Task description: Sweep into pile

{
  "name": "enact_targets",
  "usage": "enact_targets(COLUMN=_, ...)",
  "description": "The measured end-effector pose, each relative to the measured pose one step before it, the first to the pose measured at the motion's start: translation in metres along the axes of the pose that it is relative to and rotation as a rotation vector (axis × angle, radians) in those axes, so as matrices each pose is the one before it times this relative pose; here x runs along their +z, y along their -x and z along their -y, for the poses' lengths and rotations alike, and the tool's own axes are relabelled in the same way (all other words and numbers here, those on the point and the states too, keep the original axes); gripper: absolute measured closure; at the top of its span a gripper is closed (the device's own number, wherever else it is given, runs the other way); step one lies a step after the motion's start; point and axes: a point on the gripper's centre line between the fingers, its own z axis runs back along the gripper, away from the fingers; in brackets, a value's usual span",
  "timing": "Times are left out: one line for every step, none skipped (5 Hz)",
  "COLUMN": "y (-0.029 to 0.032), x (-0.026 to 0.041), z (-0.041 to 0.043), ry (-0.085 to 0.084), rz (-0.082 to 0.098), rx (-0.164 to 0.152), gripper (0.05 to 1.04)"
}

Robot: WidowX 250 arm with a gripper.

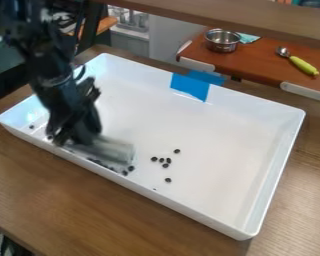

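1. Gripper closed on a pale sweeping tool — its long axis runs out from the fingers toward the loose black pellets.
2. Other pellets lie camera-side, beside the tool.

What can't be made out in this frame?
All in the camera view:
Pale tool: exact shape blurred; left end hidden by the gripper.
Small dark pieces: too small to identify.
Pieces along the tool's lower edge: too blurred to count.
Robot arm: upper part cut off by the top edge.
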Motion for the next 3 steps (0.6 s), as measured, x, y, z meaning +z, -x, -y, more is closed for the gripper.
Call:
enact_targets(y=0.03356, x=0.00266, z=0.03975, ry=0.0674, rz=-0.0677, rx=0.0285, gripper=0.768)
enact_targets(y=0.02867, x=-0.01186, z=0.03204, ry=0.0219, rz=-0.036, rx=0.0416, gripper=0.768)
enact_targets(y=0.02893, x=-0.02629, z=0.0186, ry=-0.0157, rz=-0.0285, rx=-0.0367, gripper=0.768)
